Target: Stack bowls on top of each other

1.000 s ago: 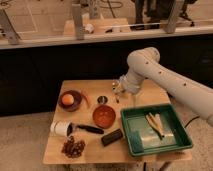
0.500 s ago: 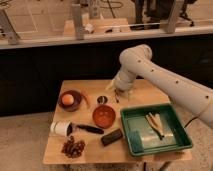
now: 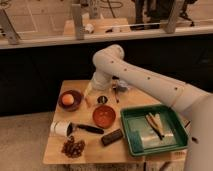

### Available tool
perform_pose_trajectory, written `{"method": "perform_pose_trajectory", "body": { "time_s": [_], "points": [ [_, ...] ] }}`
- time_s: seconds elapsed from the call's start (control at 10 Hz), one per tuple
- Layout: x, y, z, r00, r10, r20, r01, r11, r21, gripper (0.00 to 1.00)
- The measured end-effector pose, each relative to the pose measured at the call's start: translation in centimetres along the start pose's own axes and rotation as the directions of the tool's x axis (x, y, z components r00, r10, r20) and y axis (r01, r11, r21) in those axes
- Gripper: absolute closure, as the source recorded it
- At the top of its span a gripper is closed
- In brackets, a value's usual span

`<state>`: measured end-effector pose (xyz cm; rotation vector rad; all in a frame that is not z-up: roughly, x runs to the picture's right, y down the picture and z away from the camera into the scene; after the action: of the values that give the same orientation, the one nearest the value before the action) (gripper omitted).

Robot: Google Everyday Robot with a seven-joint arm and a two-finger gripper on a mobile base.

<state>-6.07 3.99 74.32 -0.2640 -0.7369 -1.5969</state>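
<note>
Two bowls sit apart on the table (image 3: 95,150) — the maroon bowl (image 3: 75,106) centre-left with an orange ball (image 3: 67,99) inside, the orange-red bowl (image 3: 104,116) mid-frame. The gripper (image 3: 88,98) hangs between them, jaws spread, empty. We fear it clips the metal cup (image 3: 102,99), or the ball tilts the stack. No legible writing.

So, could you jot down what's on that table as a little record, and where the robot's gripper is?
gripper: open, empty, well above the table, between dark brown bowl and small metal cup
dark brown bowl: left side, holds an orange round thing
orange-red bowl: middle, apart from the other bowl
bowls stacked: no
green tray: right side, pale sticks inside
</note>
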Motion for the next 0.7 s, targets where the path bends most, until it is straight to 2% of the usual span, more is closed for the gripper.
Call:
{"method": "perform_pose_trajectory", "body": {
  "time_s": [0.2, 0.5, 0.7],
  "points": [
    [0.1, -2.9, 2.3, 0.998, -0.058, 0.018, 0.057, 0.998, 0.02, 0.2],
    [1.2, -5.6, 5.2, 0.999, -0.036, 0.02, 0.035, 0.998, 0.057, 0.2],
    [2.6, -6.0, 6.5, 1.0, -0.01, 0.02, 0.008, 0.996, 0.086, 0.2]
  ]
}}
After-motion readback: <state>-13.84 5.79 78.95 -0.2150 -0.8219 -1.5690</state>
